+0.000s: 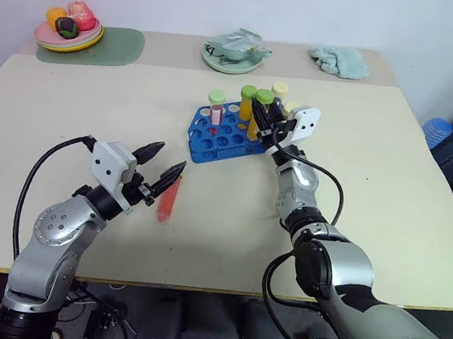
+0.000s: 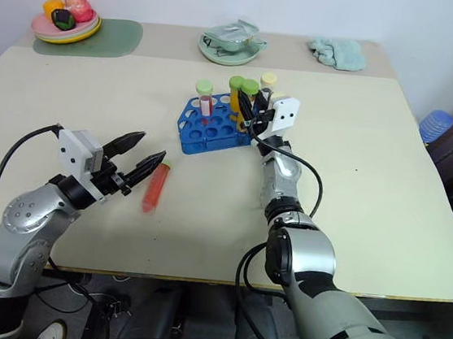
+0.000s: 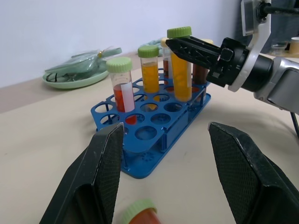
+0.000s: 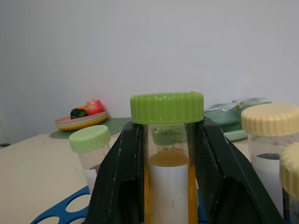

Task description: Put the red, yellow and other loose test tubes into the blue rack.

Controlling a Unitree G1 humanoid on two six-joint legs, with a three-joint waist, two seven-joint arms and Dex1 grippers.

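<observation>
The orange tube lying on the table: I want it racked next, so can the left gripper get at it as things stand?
Probably yes: the left gripper is open, just beside the orange tube, with nothing between them.

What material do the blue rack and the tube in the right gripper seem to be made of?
Blue rack: probably moulded plastic, glossy, with even colour and thin struts. Yellow tube in the right gripper: clear plastic likely, liquid visible through the wall; ribbed green cap, matte plastic.

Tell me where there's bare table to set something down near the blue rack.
Bare table lies right of the right gripper out to the table edge, and left of the blue rack. It is crowded between the rack and the left gripper, where an orange tube lies.
</observation>
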